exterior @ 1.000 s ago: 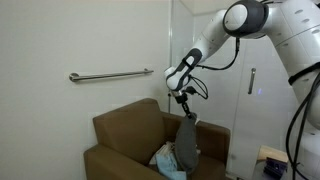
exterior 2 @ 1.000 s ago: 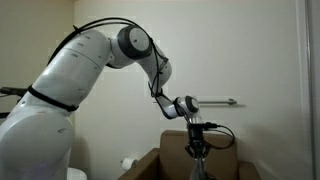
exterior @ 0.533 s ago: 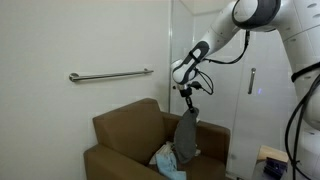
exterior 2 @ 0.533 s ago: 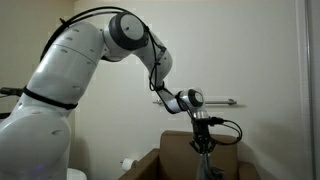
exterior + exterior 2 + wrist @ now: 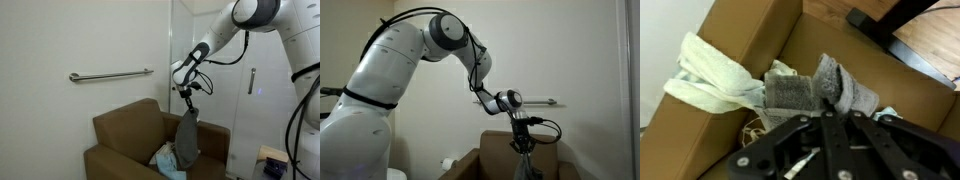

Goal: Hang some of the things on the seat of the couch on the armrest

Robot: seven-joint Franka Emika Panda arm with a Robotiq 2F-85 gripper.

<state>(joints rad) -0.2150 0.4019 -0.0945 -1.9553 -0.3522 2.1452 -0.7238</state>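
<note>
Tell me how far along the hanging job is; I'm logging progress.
Done: a long pale cloth lies across the armrest. In hand: the gripper is shut on the grey-blue cloth, which dangles above the couch. Left: drape it over the armrest; pale cloths lie below.

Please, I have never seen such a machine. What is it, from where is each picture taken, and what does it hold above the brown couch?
This is a white robot arm with a claw at its end. Two pictures come from cameras standing in the room; the third comes from a camera on the wrist, looking down past the claw. The claw is shut on a grey-blue cloth, which hangs above the brown couch. More pale cloths lie on it; the wrist view also shows a long white-green cloth on the couch.
</note>
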